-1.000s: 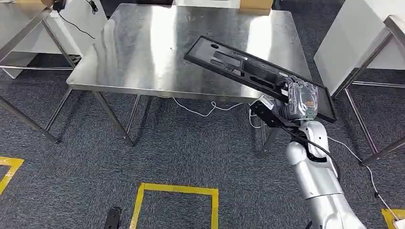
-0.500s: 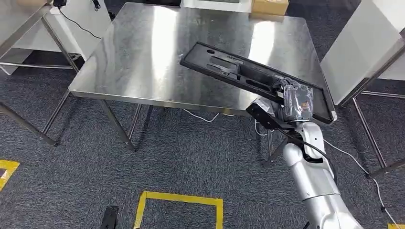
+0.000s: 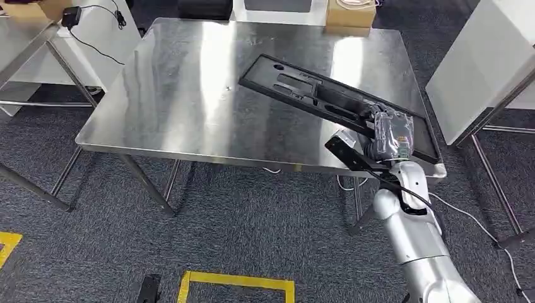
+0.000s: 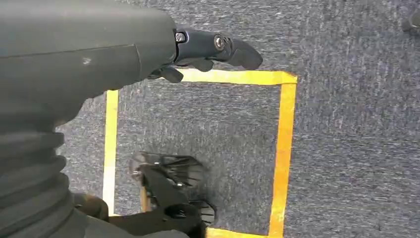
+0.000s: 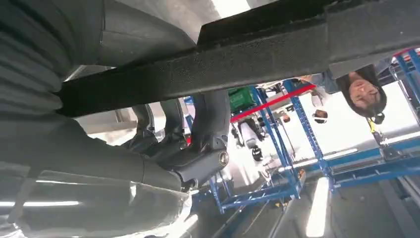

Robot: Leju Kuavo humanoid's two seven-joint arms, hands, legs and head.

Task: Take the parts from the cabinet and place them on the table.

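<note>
- Retrieval stage: judged complete for this part — long black tray-like part (image 3: 328, 101) out of the cabinet and carried over the steel table (image 3: 189, 88).
- Part location: above the right half of the table, running from near the table's middle toward its right front corner; far end low over the surface, near end at the hand. Contact between far end and tabletop cannot be confirmed from the head view.
- Right hand (image 3: 392, 132): closed around the near end of the part, holding it. In the right wrist view, dark fingers (image 5: 208, 124) wrapped against one face of the black bar (image 5: 237, 59), thumb on the other side; grip firm, no gap visible.
- Left hand (image 4: 208, 49): hanging beside the body above grey carpet and a yellow floor marking (image 4: 285, 148); nothing in it. Fingers appear extended and close together — degree of opening cannot be told with certainty.
- Placement stage: judged not yet done. Part tilted, not flat, and not released.
- Remaining for this part: lower near end until the part lies flat on the table, open the right hand, withdraw the arm.
- Remaining overall: unknown — cabinet absent from these views, so the count of parts left cannot be given.
- Also present: cardboard box (image 3: 347, 11) at the table's far edge; a person in the background of the right wrist view, well apart from the work.
</note>
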